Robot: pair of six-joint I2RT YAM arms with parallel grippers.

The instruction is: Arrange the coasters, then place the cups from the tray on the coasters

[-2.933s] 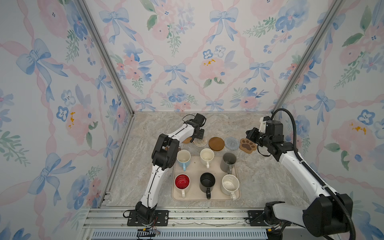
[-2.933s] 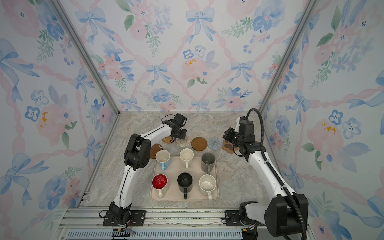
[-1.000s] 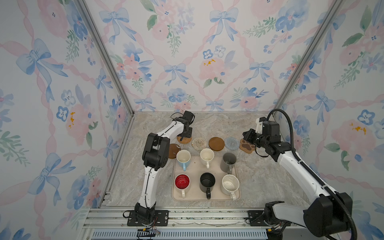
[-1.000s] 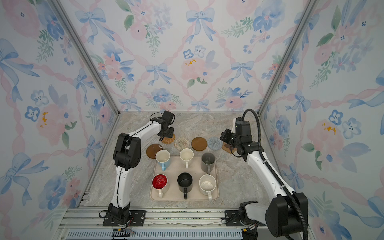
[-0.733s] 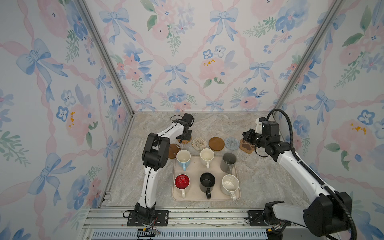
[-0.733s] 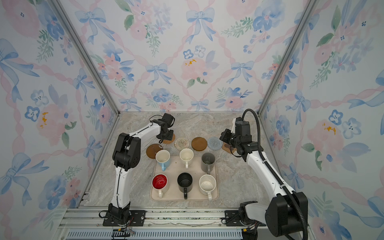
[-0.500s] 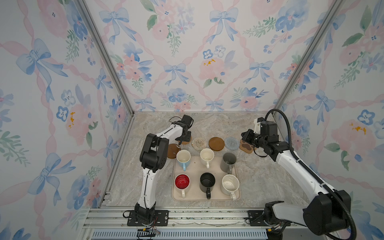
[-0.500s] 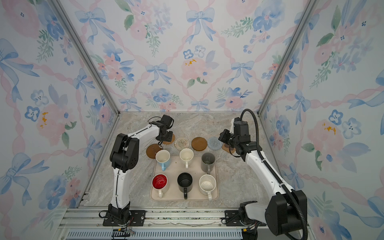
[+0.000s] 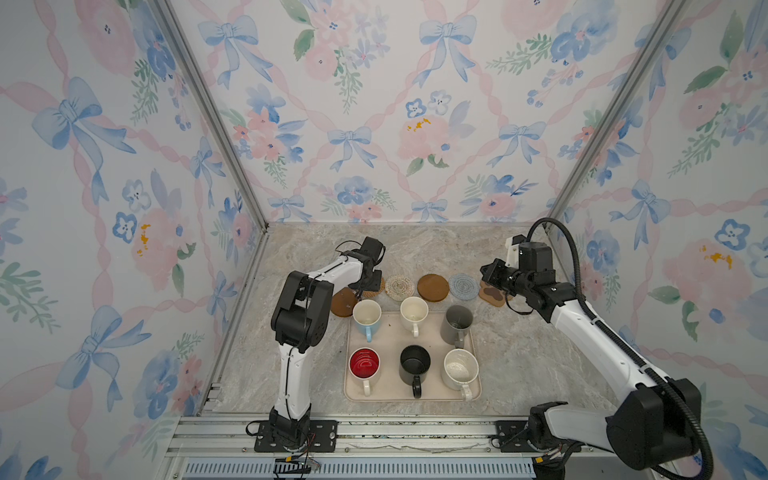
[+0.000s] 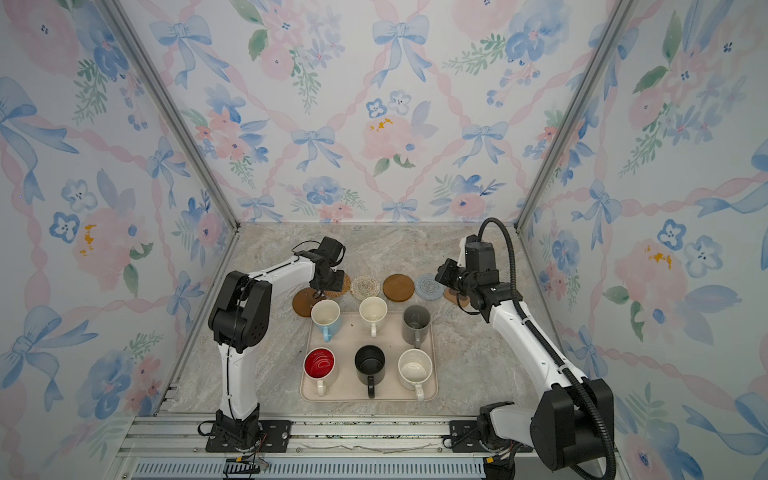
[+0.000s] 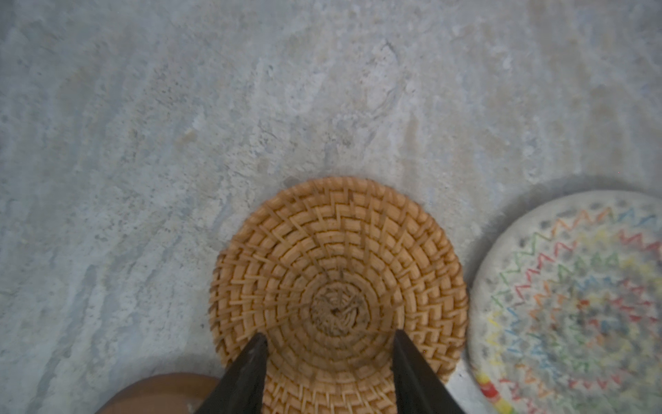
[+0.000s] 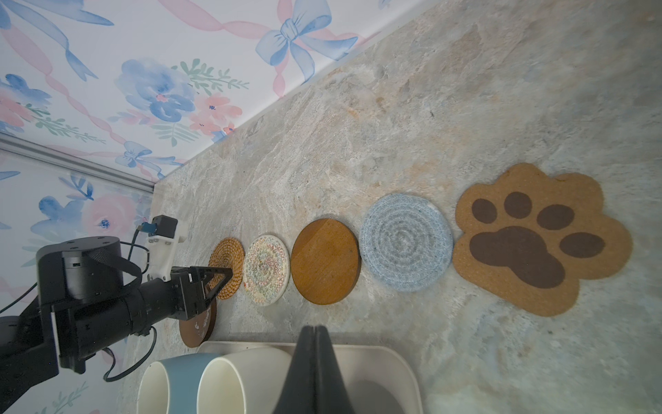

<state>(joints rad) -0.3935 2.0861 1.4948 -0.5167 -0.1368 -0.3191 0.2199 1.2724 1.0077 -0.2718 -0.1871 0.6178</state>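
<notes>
Five coasters lie in a row behind the tray (image 9: 411, 398): tan rattan (image 11: 336, 272), cream woven (image 9: 399, 286), a brown disc (image 9: 433, 287), blue-grey woven (image 9: 463, 285) and the paw (image 12: 537, 240). Another brown disc (image 9: 341, 304) sits nearer, by the tray's far left corner. My left gripper (image 11: 329, 335) is open, its fingertips over the rattan coaster (image 10: 341, 283). My right gripper (image 12: 314, 328) is shut and empty, hovering over the paw coaster's side of the row (image 9: 487, 275). On the tray stand the light blue (image 9: 367, 318), cream (image 9: 413, 311), grey (image 9: 457, 322), red-lined (image 9: 364, 363), black (image 9: 414, 361) and speckled (image 9: 459, 366) cups.
Flowered walls close in the marble table (image 9: 519, 357) at the back and both sides. A metal rail (image 9: 374, 432) with both arm bases runs along the front. Bare marble lies behind the coaster row and right of the tray.
My left gripper has slid left along the coaster row, uncovering the cream woven coaster, and now rests over the rattan one. The right gripper has edged slightly left and stays shut.
</notes>
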